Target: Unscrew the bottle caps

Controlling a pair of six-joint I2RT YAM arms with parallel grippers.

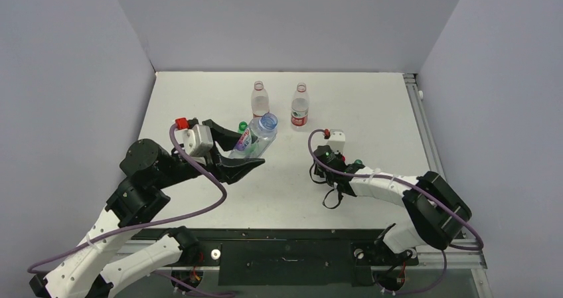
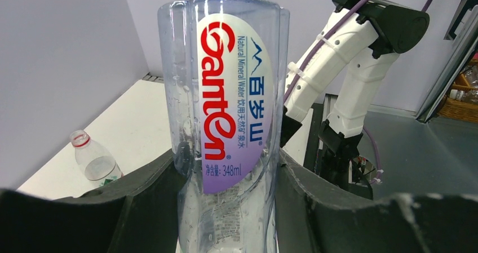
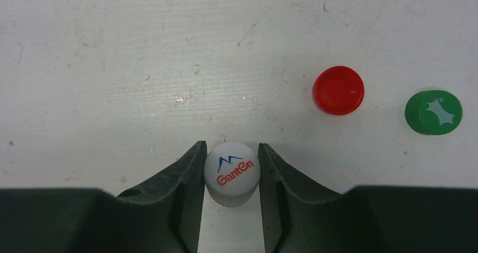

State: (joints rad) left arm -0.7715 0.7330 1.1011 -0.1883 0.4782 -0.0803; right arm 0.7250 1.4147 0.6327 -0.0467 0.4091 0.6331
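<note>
Jaws of left gripper (image 2: 228, 174) clamp the uncapped pale-blue bottle (image 2: 225, 67), tilted; right gripper (image 3: 231, 151) jaws pinch the white cap (image 3: 231, 177) on the table (image 3: 141, 67), one red cap (image 3: 338, 90) and one green cap (image 3: 433, 112) beside it, two red-label bottles (image 1: 259, 100) (image 1: 300, 107) upright behind, one green bottle (image 1: 243, 126) half-hidden, scuffed white tabletop, grey walls (image 1: 279, 19).

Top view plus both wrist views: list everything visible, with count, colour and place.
clear bottles: two, red labels, standing at the table's back
blue bottle: one, pale blue, gripped by the left fingers
green bottle: one, green, mostly hidden behind the blue bottle
white cap: one, white, between the right fingers
red cap: one, red, on the table
green cap: one, green, beside the red cap
table: one, white
left fingers: two, black
right fingers: two, black
</note>
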